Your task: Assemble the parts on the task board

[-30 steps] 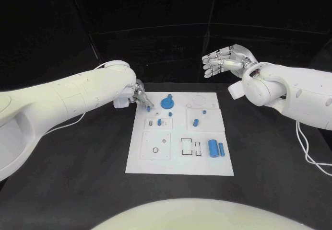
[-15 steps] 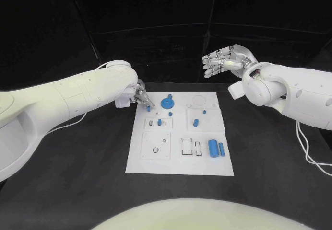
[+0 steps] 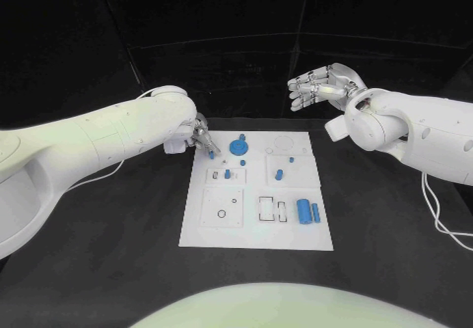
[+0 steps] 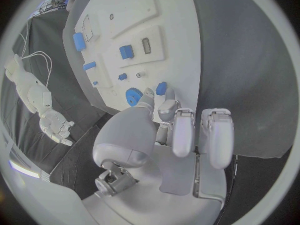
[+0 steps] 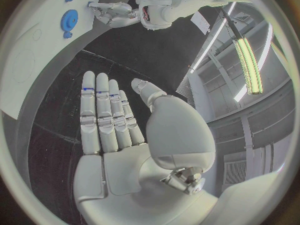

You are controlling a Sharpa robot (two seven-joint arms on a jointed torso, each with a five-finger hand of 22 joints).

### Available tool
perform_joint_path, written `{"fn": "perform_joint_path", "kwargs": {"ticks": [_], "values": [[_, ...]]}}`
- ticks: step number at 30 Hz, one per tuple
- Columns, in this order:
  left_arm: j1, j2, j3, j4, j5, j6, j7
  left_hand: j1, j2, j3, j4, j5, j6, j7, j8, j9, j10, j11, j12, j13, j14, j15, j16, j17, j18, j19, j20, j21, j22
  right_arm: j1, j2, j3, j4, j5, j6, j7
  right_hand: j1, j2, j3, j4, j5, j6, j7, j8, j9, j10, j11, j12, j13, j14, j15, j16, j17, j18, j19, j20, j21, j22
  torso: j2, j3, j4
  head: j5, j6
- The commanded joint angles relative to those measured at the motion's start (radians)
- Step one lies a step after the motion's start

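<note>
The silver left hand [image 3: 200,140] hovers beside a small blue cylindrical part [image 4: 161,88] at the far left corner of the white rectangular task board [image 3: 255,236]. The silver right hand [image 3: 317,85] hovers beyond the board, fingers spread, holding nothing.

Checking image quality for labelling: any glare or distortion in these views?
Head view: task board evenly lit and readable against the black table, no obvious glare. Left wrist view: fisheye bends the board's edges. Right wrist view: bright ceiling light strip flares beside the right hand.
</note>
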Motion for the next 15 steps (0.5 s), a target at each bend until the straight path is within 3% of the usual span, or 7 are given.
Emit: {"fn": "perform_joint_path", "kwargs": {"ticks": [1,5,15], "values": [[0.001,0.0,0.0,-0.001,-0.009,0.017,0.004,0.013,-0.001,-0.001,-0.008,0.0,0.008,0.0,-0.001,-0.002,0.0,-0.001,-0.001,0.002,0.075,0.0,0.007,0.152,-0.007,0.075,0.004,0.001,0.204,0.002,0.001,0.001,0.0,0.005,0.002,0.009,0.003,0.002,0.0,0.002,0.006,-0.007,0.001,0.002,0.0,0.0,0.003,-0.006,-0.002,0.001,0.003,-0.006,0.001,0.005,0.005,0.001,-0.004,-0.001,0.0,0.0,-0.0002,0.001,-0.001],[0.001,-0.001,0.0,-0.001,-0.009,0.014,0.005,0.026,0.011,0.005,-0.016,0.0,0.011,-0.002,0.0,-0.002,0.0,-0.002,-0.002,0.002,0.075,-0.001,0.007,0.152,-0.007,0.075,0.003,0.002,0.204,0.002,0.001,0.001,0.0,0.005,0.002,0.009,0.003,0.002,0.0,0.002,0.006,-0.007,0.001,0.002,0.0,0.0,0.003,-0.006,-0.002,0.001,0.003,-0.006,0.001,0.005,0.005,0.001,-0.004,-0.001,0.0,0.0,0.0001,0.0,-0.003],[0.001,-0.002,0.0,0.002,-0.009,0.002,0.016,0.115,0.075,0.07,-0.08,0.0,0.028,-0.019,0.015,0.006,0.003,-0.017,-0.004,0.003,0.075,-0.012,0.007,0.153,-0.008,0.077,-0.005,0.004,0.208,0.002,0.002,0.001,-0.001,0.005,0.003,0.01,0.003,0.002,0.0,0.002,0.006,-0.007,0.001,0.002,0.0,0.0,0.003,-0.006,-0.002,0.001,0.003,-0.006,0.001,0.005,0.005,0.001,-0.004,-0.001,0.0,0.0,0.0,0.001,-0.005]]}}
